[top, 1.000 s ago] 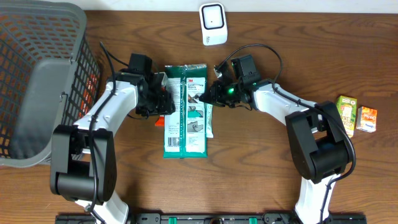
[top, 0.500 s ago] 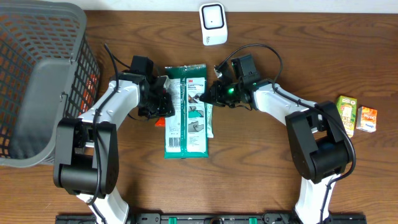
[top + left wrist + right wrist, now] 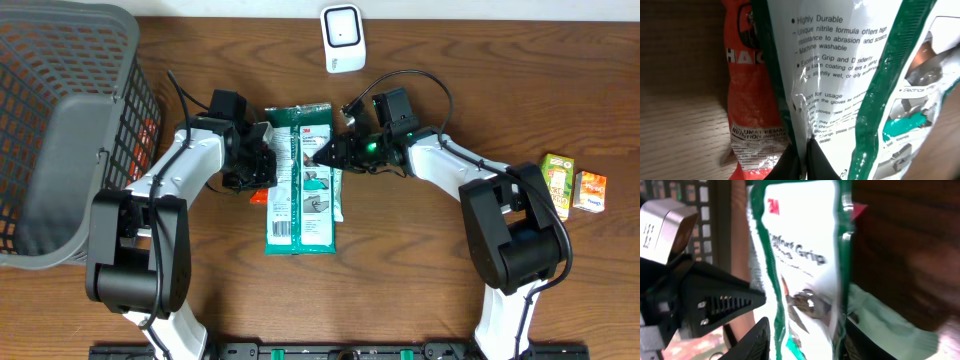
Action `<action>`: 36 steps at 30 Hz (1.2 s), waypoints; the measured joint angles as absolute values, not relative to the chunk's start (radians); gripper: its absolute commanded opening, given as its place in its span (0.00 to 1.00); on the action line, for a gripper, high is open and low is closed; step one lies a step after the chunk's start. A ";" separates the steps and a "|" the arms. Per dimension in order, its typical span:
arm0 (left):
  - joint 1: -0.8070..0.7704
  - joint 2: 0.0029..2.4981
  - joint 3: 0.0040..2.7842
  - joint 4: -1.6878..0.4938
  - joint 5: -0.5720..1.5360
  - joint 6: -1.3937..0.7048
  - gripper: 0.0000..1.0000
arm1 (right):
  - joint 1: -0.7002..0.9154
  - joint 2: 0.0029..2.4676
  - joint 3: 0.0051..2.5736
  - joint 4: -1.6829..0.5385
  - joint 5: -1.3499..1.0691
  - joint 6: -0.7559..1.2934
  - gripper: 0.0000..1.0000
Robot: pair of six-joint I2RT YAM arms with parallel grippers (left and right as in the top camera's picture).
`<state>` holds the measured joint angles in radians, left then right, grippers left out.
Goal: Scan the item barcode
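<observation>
On the desk (image 3: 400, 285), your left hand (image 3: 270, 166) is clenched on the glove packet (image 3: 298, 205), left edge; your right hand (image 3: 318, 157) stands released astride its right edge. Only the left wrist view shows the pinch.

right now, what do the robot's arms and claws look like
Both arms are white tubular links with black joints: left arm, right arm. The left claw and right claw are black with tapered fingers. A black cable loops over the right wrist, where a green light glows.
</observation>
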<state>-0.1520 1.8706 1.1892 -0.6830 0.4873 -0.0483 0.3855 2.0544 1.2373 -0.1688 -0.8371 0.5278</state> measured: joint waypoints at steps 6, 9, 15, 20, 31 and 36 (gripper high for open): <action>-0.121 1.871 1.189 -0.681 0.600 -0.048 0.07 | 0.385 2.054 1.237 -0.169 -0.892 0.508 0.41; -0.091 1.871 1.191 -0.684 0.667 -0.049 0.07 | 0.384 2.054 1.237 -0.168 -0.908 0.496 0.47; -0.050 1.857 1.192 -0.709 0.733 -0.056 0.07 | 0.379 2.054 1.237 -0.152 -0.947 0.479 0.60; -0.045 1.831 1.192 -0.707 0.794 -0.056 0.07 | 0.373 2.054 1.237 -0.165 -0.974 0.465 0.62; -0.015 1.829 1.192 -0.693 0.852 -0.079 0.07 | 0.370 2.054 1.237 -0.204 -1.041 0.416 0.63; 0.009 1.829 1.192 -0.691 0.889 -0.085 0.07 | 0.369 2.054 1.238 -0.215 -1.048 0.355 0.63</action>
<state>0.0090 1.8290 1.1919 -0.6910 0.8894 -0.0853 0.3695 2.0544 1.2377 -0.2146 -1.0477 0.3550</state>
